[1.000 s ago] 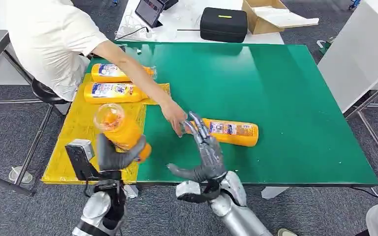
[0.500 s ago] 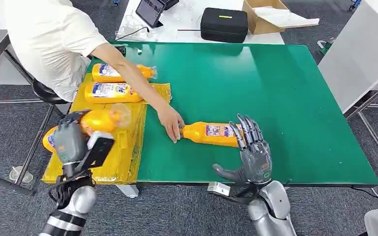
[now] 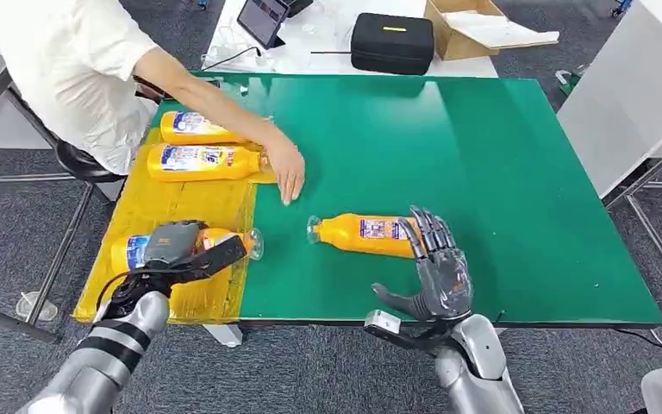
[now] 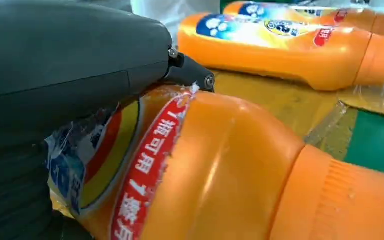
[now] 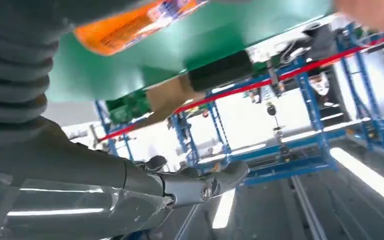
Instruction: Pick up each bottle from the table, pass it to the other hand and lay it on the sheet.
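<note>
Three bottles now lie on the sheet (image 3: 164, 207): the left hand (image 3: 177, 250) has lowered its bottle (image 3: 138, 248) there and still grips it. Right of it, a fresh bottle (image 3: 366, 233) lies on the table (image 3: 500, 172), the empty right hand (image 3: 435, 272) spread beside it, ready for the next pick.

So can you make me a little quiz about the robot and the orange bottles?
1. True or false: the left hand holds a bottle that lies on the yellow sheet.
2. How many orange bottles lie on the yellow sheet?
A. one
B. three
C. five
3. Fill in: the bottle on the green table lies just in front of the robot's ____ hand.

Key: 1 true. 2 B: the one in the left hand plus two far bottles near the person's hand. 3 right; that hand is open and holds nothing.
</note>
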